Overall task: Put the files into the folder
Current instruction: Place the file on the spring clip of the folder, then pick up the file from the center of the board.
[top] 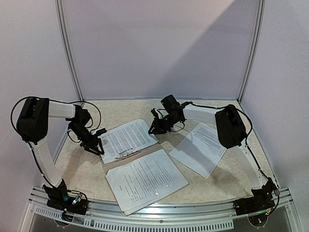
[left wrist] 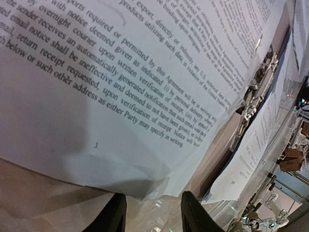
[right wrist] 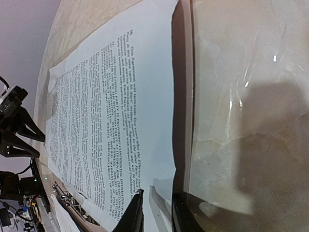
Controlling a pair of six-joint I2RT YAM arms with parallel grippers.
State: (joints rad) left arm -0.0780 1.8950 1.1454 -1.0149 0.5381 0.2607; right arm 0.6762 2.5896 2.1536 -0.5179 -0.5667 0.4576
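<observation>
While the one open folder [top: 147,152] lies nearest, one of three files [top: 145,181] covers its near leaf and a second [top: 126,139] its far leaf. The third [top: 200,147] rests on the table [top: 91,174]. Left gripper [top: 98,146], jaws moderately apart, and right gripper [top: 154,129], jaws narrowly apart, flank the second.

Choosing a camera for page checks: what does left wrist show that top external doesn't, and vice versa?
Left wrist only: legible print and page number "3." on the upper sheet. Top external only: a separate sheet lying off the folder to the right, plus the right pincer. Both: the upper sheet, the silver clip, the lower sheet and the open left pincer.
</observation>
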